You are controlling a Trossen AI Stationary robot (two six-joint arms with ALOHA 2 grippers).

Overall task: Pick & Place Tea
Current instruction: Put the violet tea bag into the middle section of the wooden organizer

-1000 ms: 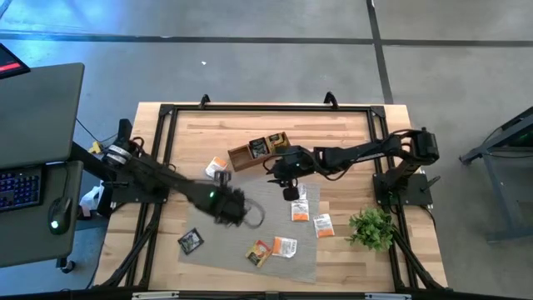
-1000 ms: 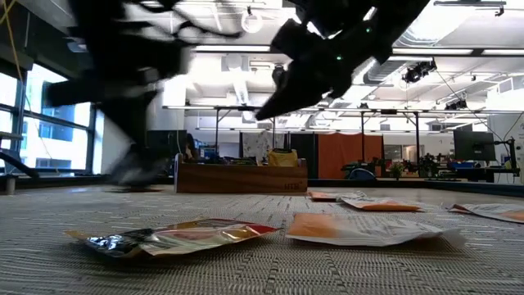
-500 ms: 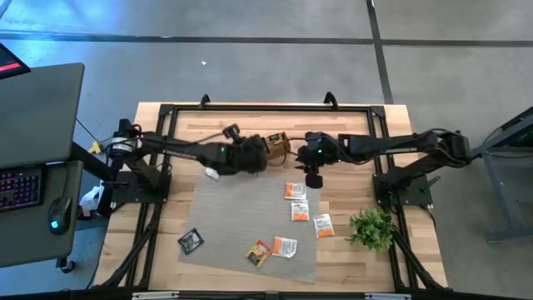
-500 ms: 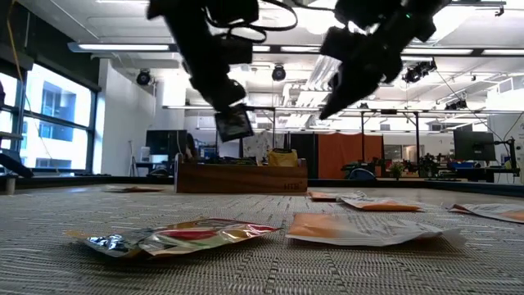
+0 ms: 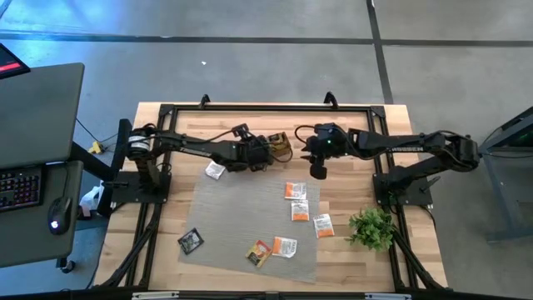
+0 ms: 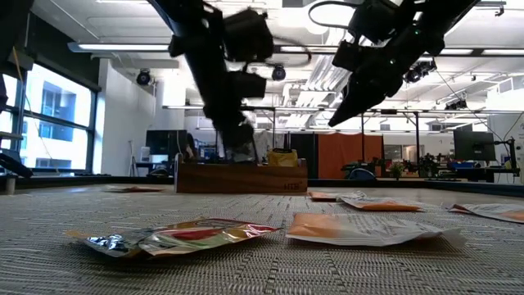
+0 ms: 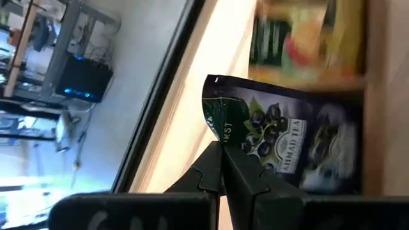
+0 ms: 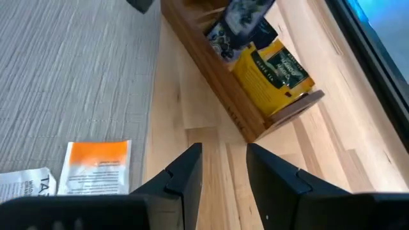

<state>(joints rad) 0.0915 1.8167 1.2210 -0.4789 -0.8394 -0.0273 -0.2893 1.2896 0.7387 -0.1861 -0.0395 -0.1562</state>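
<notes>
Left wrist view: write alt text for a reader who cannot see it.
The left gripper, fingers shut, pinches a black tea sachet by one edge and holds it over the wooden box. A blurred yellow and green sachet already sits in the box. Beside the box runs pale wood tabletop, then the room beyond.

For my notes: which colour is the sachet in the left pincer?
Black sachet, blackcurrant print; left wrist view.
</notes>
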